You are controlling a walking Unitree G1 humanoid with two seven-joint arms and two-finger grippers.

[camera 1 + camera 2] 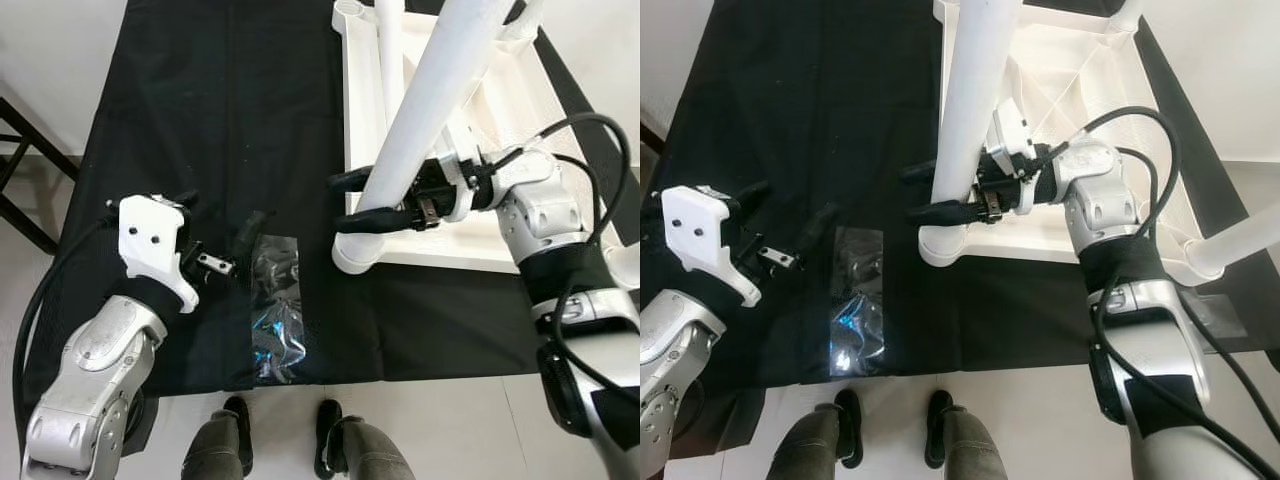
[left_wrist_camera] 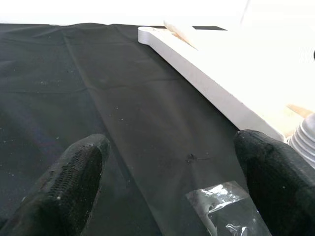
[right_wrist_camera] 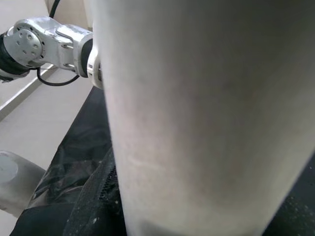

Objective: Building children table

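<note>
Shoes point(image 1: 236, 430) are seen below the surface point(image 1: 180, 120); right jaws point(image 1: 385, 203) clamp a leg point(image 1: 430, 110), left jaws point(image 1: 225, 245) gape empty; the leg could tip if released unseated.

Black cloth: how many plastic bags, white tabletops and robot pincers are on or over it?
Plastic bags: 2
White tabletop: 1
Pincers: 2, the left pincer open, the right pincer around a white table leg
Total: 5
</note>
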